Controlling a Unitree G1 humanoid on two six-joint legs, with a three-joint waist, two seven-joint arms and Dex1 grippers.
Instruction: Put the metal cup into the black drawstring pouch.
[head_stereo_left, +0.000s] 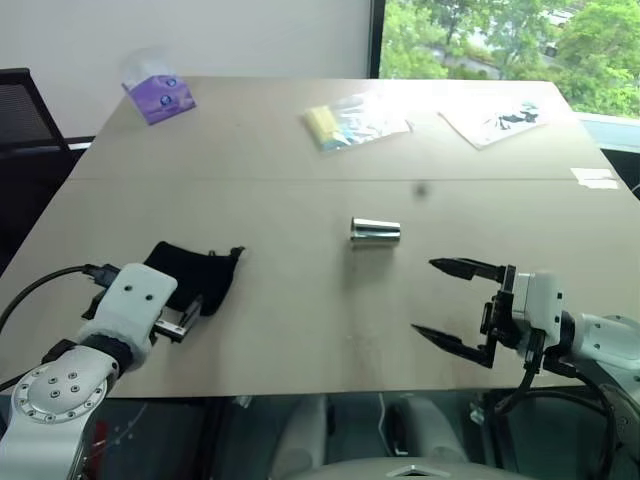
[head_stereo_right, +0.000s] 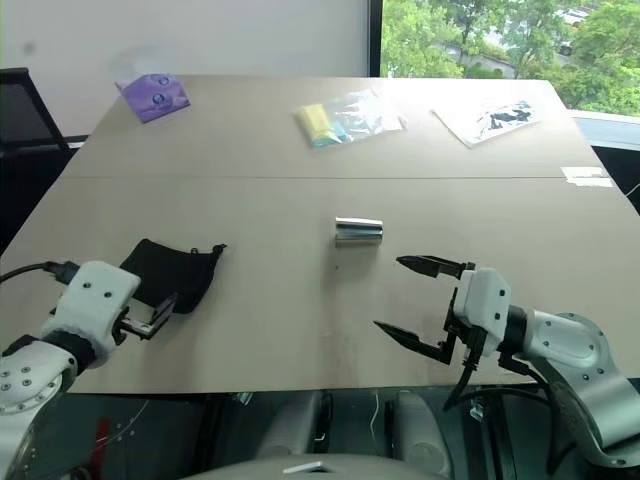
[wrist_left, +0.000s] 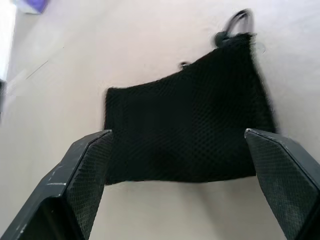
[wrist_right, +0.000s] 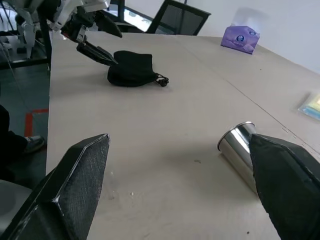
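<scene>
Metal cup (head_stereo_left: 375, 230) lies on its side in the middle of the table (head_stereo_left: 300, 320) in the left eye view. It is well apart from the black drawstring pouch (head_stereo_left: 192, 274), which lies flat near the table's front edge on the left. The left gripper (head_stereo_left: 185, 318) is at the pouch's near edge, and its own body hides its tips. The right gripper (head_stereo_left: 450, 305) hangs near the cup with its fingers wide apart and nothing in them. A purple packet (head_stereo_left: 157, 97) sits far back.

The right eye view shows the same things.

In the left wrist view the pouch fills the space between two fingers held wide apart. I cannot tell if they touch the cloth. The pouch's cord (wrist_left: 239, 19) is blurry and I cannot tell if its mouth is open.

In the right wrist view the cup is partly hidden behind one finger.

Nothing is done yet, I think: the cup needs picking up, the pouch opening, the cup put in
</scene>
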